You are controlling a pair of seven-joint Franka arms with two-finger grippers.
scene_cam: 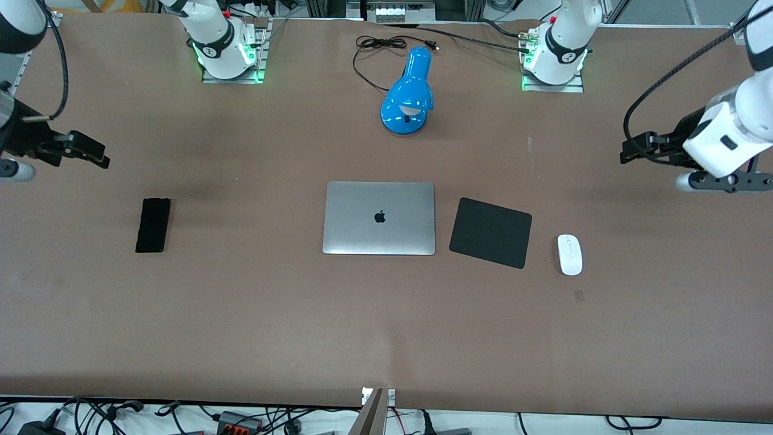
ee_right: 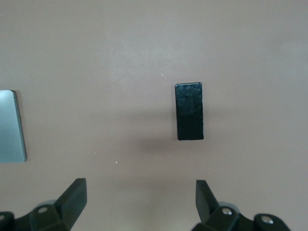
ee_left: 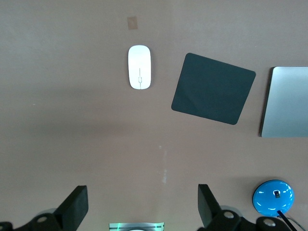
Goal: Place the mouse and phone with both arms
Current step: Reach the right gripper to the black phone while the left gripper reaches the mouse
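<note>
The white mouse (scene_cam: 569, 254) lay on the table (scene_cam: 253, 314) beside the mouse pad (scene_cam: 491, 232), and the phone (scene_cam: 152, 225) toward the right arm's end. The left gripper (scene_cam: 631, 150) and right gripper (scene_cam: 96, 154) hung above the table ends, jaws wide apart, holding nothing.

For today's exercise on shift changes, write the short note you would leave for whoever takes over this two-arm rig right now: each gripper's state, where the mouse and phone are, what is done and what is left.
Left gripper: open, empty, raised over bare table at the left arm's end.
Right gripper: open, empty, raised over bare table at the right arm's end.
Mouse: flat on the table beside the mouse pad, toward the left arm's end, untouched.
Phone: flat on the table toward the right arm's end, well apart from the closed laptop.
Done: nothing grasped or placed yet.
Left: pick up the mouse and the phone, then place both.
</note>
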